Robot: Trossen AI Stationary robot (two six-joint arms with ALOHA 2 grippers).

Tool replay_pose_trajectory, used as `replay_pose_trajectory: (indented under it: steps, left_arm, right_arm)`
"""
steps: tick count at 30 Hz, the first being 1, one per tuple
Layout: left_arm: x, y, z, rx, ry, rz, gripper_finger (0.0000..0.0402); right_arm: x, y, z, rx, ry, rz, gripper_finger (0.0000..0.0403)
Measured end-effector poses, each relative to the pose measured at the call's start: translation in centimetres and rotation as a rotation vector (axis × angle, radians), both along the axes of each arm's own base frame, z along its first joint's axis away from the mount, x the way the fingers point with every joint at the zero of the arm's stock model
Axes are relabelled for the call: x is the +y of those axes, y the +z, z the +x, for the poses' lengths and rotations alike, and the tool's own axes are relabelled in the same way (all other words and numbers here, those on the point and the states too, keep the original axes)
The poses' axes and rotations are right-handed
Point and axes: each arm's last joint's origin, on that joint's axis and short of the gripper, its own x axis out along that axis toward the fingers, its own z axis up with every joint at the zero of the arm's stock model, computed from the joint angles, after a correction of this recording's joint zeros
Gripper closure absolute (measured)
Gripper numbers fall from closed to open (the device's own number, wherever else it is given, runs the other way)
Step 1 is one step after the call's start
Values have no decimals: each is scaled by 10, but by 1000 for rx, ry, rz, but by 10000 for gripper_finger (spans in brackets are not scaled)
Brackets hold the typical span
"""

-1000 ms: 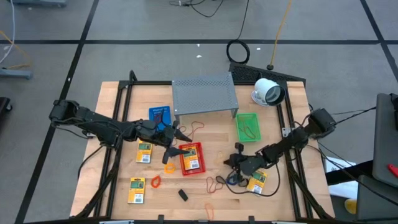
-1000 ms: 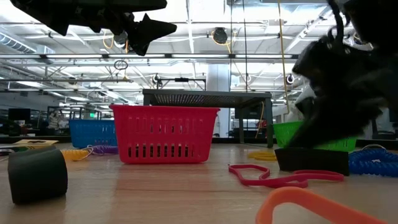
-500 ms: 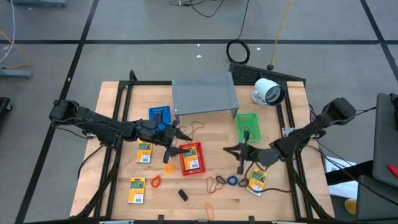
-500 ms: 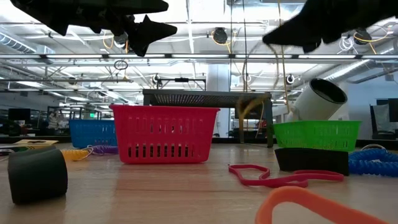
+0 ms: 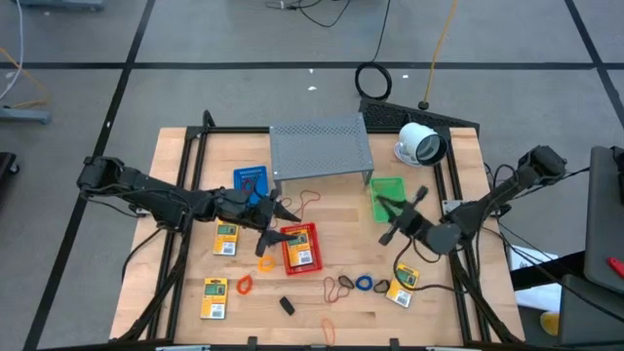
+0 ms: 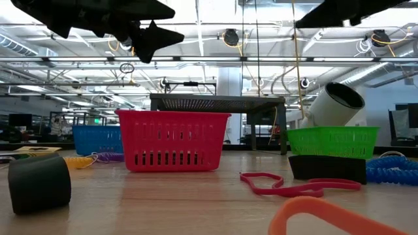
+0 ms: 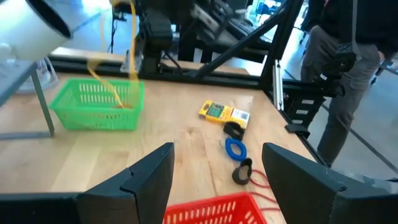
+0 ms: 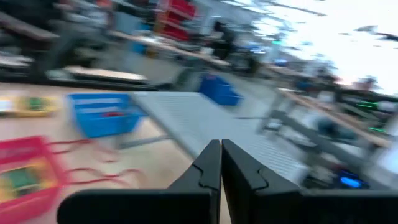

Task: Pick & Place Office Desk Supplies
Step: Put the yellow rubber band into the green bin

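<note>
High view: your right arm has swung up from the lower right of the worktop (image 5: 322,219), where it sat among the bands a second ago, to the centre right of the frame. Its right pincer (image 5: 402,216) now hangs over the near edge of the green basket (image 5: 388,198), fingers pressed together in the right wrist view. The left wrist view shows a yellow-orange rubber band (image 7: 115,59) dangling above that green basket, so you appear to have lifted a band clear and carried it to its bin. Judgement: one supply is about to be sorted; the release has not happened yet.

Left arm: unchanged over the same second. The left pincer (image 5: 276,216) hovers at centre left, above the top edge of the red basket (image 5: 299,247), fingers spread and holding nothing.

Supplies left on the worktop, big to small:
- yellow packets (image 5: 226,239) at lower left, one more at lower right, one inside the red basket
- loose bands (image 5: 363,284) in brown, blue and orange along the lower centre
- black clip (image 5: 287,305) near the bottom edge

Most of the sorting remains.
</note>
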Motion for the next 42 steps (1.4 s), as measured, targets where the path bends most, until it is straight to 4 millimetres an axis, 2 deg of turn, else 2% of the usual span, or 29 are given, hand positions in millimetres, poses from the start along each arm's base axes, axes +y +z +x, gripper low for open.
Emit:
replay_pose_trajectory:
  steps: [5, 16, 21, 33, 42]
  left_arm:
    - [0, -3, -1, 42, 9, -35, 147]
    - [-9, -4, -2, 58, -16, -77, 147]
    - [-13, -4, -3, 59, -34, -68, 147]
    - [-14, -4, -3, 58, -39, -65, 147]
    - [-14, -4, -3, 53, -41, -54, 147]
  right_arm:
    - [6, 2, -11, -25, -170, -35, 403]
    - [1, 3, -10, -11, -198, -49, 403]
    - [-6, -4, -15, -26, -214, -36, 403]
    - [-28, -29, -45, -126, -221, 54, 403]
    - [-34, -45, -53, -147, -176, 84, 400]
